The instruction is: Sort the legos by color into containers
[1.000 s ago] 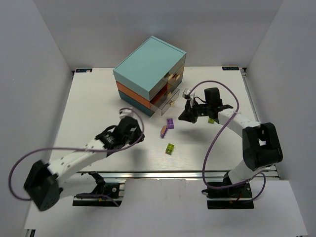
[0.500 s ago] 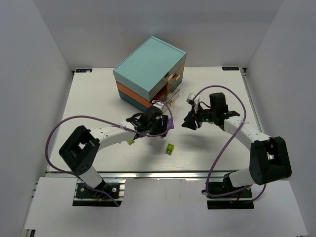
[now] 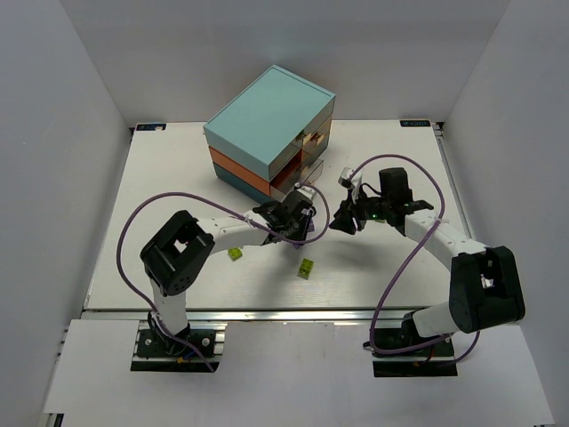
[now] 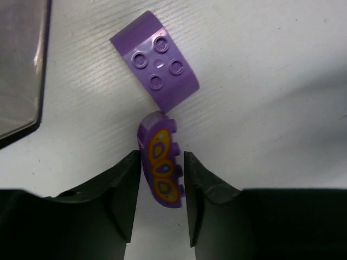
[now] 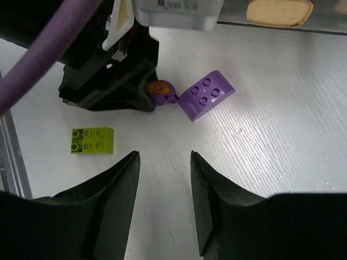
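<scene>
A purple lego with an orange butterfly print lies on the table, and my left gripper is shut on it, one finger against each side. Just beyond it lies a purple curved lego with studs up. My right gripper hovers open over bare table, nothing between its fingers. Its camera shows the curved lego, the printed lego and a yellow-green lego. From above, the left gripper and right gripper face each other before the containers.
The chest's lower drawer stands pulled out toward the grippers. A yellow-green lego lies in front of them and a second one under the left arm. White walls surround the table.
My left arm has swung right to the purple legos, opened, then closed around the printed one. A yellow-green lego now lies where it was. My right gripper has opened.
</scene>
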You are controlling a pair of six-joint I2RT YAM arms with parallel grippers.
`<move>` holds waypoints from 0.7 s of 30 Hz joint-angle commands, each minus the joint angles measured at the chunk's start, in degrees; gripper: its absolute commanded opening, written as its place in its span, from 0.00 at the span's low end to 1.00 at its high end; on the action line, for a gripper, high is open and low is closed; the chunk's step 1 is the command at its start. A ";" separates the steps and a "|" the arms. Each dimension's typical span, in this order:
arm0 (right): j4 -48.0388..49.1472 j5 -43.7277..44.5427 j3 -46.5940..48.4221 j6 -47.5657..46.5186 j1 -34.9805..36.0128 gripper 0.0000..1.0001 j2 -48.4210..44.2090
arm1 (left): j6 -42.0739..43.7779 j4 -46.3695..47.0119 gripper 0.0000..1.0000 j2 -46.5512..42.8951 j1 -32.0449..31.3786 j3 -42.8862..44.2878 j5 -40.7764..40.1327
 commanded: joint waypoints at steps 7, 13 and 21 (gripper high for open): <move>0.77 0.14 -1.01 0.16 -0.54 0.46 -2.44 | 1.32 -0.85 0.16 -8.30 -1.30 -1.00 0.03; 0.41 2.43 -1.36 0.42 -0.63 0.45 -2.70 | -0.70 0.73 0.09 -19.30 -1.83 -0.22 0.39; -0.46 2.00 -1.80 -2.29 -0.10 0.50 -3.40 | 4.30 -2.59 0.07 -18.98 1.15 9.71 -7.16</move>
